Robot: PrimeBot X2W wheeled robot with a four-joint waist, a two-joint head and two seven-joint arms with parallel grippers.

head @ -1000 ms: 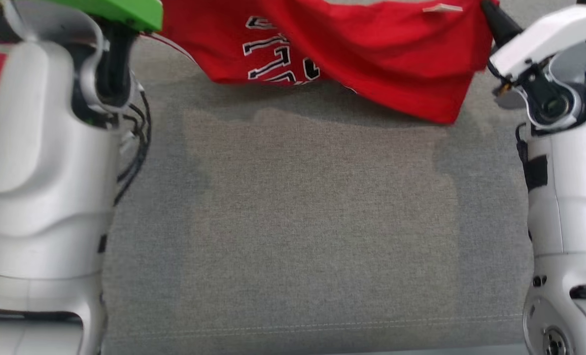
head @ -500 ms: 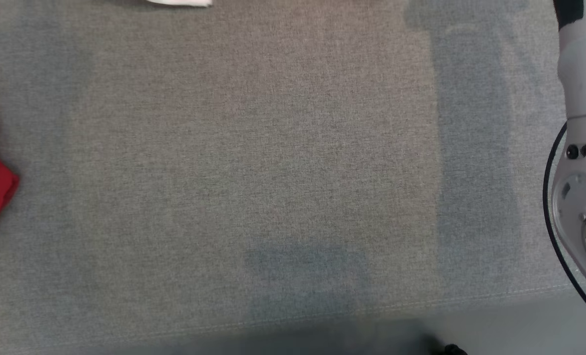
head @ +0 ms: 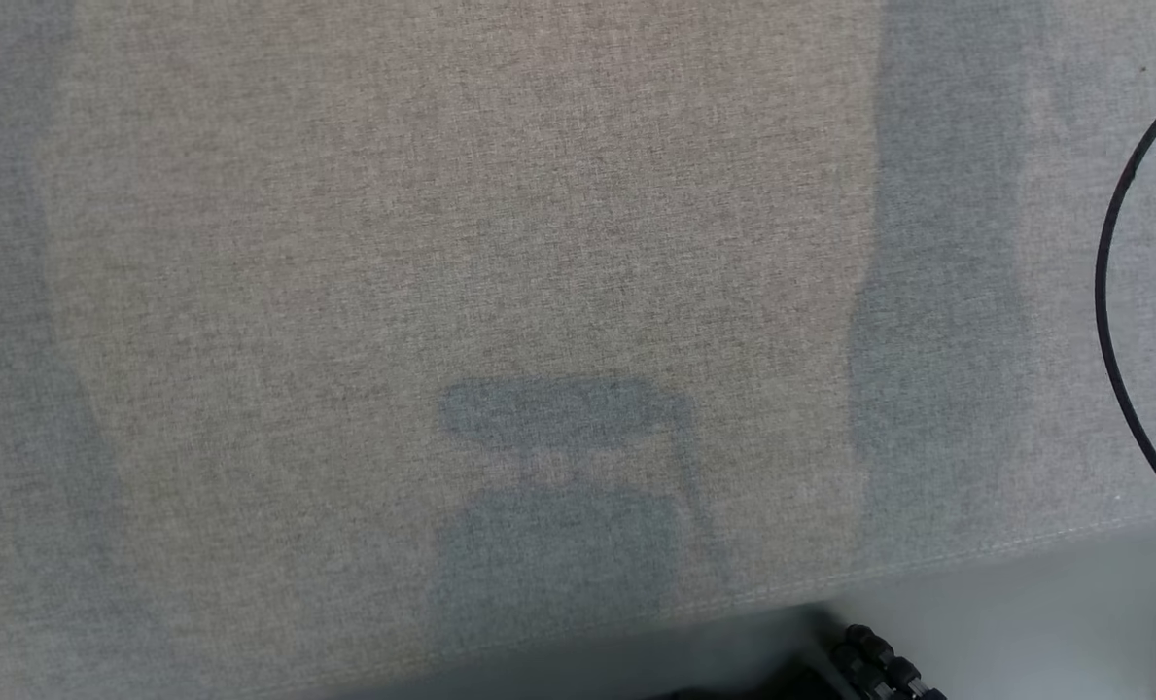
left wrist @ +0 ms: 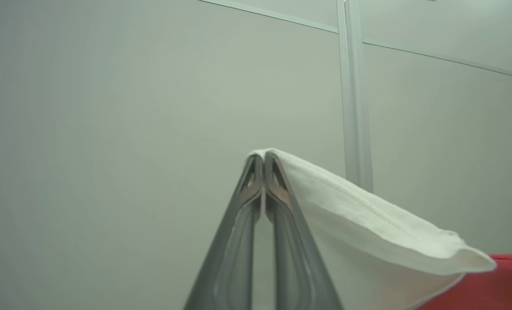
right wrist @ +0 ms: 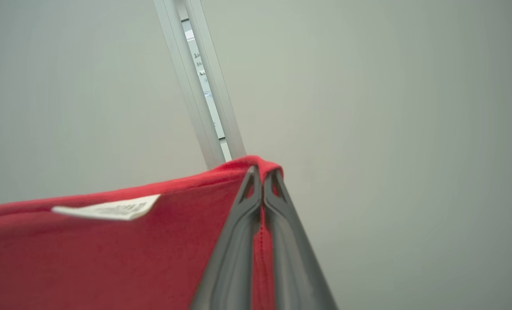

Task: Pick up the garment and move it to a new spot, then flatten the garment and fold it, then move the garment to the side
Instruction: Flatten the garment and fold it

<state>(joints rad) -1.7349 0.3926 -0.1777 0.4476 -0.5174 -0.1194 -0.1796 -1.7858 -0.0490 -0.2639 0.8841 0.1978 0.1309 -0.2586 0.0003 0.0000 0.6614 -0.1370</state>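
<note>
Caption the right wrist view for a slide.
Right tool shut on an edge of the red garment, white label showing, pale wall behind.

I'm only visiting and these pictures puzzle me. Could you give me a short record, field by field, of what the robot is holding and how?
Garment: red with white trim and a white label, held up before a pale wall
Left gripper: shut on the white trim
Right gripper: shut on a red edge
Head view: grey fabric surface with shadows, black cable at the right edge
</note>
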